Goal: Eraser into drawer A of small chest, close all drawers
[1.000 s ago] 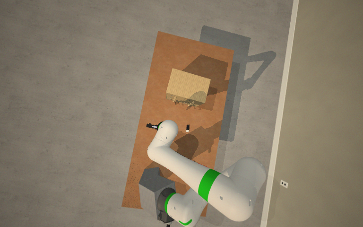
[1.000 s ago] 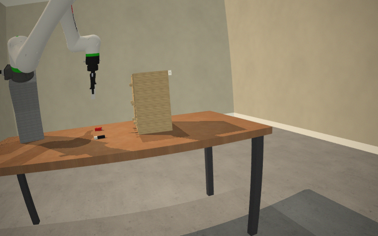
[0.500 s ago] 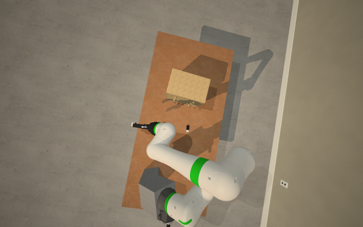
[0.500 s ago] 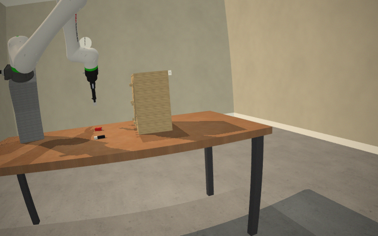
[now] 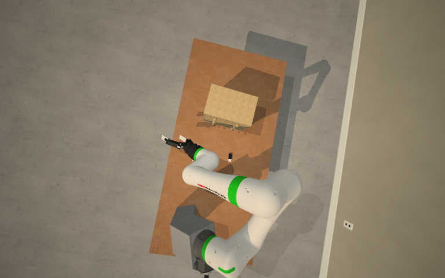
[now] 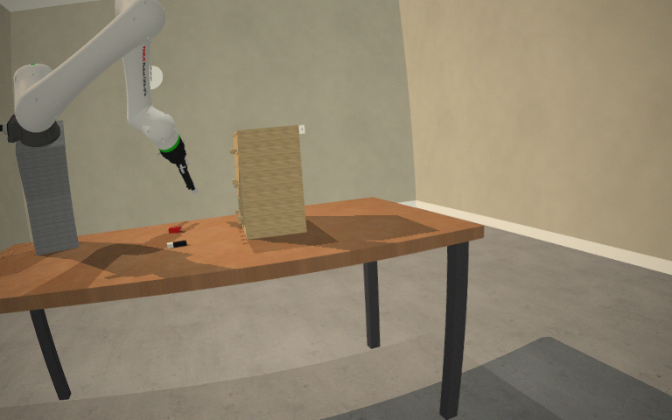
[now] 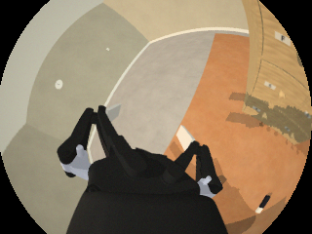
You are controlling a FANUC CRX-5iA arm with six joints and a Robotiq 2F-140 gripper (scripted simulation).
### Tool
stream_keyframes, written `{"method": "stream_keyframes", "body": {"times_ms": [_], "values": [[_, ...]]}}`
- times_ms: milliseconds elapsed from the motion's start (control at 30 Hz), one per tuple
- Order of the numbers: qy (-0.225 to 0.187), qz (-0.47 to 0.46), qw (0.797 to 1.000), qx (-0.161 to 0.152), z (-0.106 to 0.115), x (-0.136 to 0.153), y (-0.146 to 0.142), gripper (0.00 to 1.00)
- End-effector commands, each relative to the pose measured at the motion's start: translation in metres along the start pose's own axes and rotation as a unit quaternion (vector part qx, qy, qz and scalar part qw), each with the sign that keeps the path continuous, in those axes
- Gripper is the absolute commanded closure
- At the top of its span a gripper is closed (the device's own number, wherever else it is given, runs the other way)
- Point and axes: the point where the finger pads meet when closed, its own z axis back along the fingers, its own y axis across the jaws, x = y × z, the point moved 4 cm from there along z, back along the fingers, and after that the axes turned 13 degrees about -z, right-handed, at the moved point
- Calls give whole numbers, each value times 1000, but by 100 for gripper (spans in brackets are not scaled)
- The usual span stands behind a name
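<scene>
On the table [image 6: 406, 233], near the knobbed front of the chest [image 6: 272, 183]: eraser [image 6: 177, 244], judged to be the black-and-white block, lying flat some way right of a small red piece [image 6: 175, 228]. Not yet picked up. Drawers seemingly all pushed in; label A unreadable. Above, gripper [image 6: 189, 186] tilted out over the table's left edge, jaws wide apart, holding nothing. Left to do: open A, fetch eraser, drop in, push shut.
</scene>
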Motion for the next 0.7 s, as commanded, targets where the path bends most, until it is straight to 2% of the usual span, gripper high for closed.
{"method": "stream_keyframes", "body": {"times_ms": [0,33,67,100,133,167,200,233,267,300,333,400,433,500,533,667], "values": [[135,32,990,16,5,-26,27,0],[148,39,988,24,16,-39,43,0],[164,43,985,26,15,-37,43,0],[177,50,982,35,28,-48,59,0],[193,55,979,39,28,-47,59,0],[206,63,975,49,42,-55,74,0],[223,68,971,54,41,-53,74,0],[237,76,966,67,56,-59,88,0],[254,82,961,73,56,-58,88,0],[267,91,955,87,71,-62,101,0],[284,97,949,95,70,-61,101,0],[284,97,949,95,70,-61,101,0],[328,119,928,128,83,-61,112,0],[344,135,916,155,109,-63,130,0],[358,141,908,165,108,-63,130,0],[403,176,870,224,140,-59,148,0]]}}
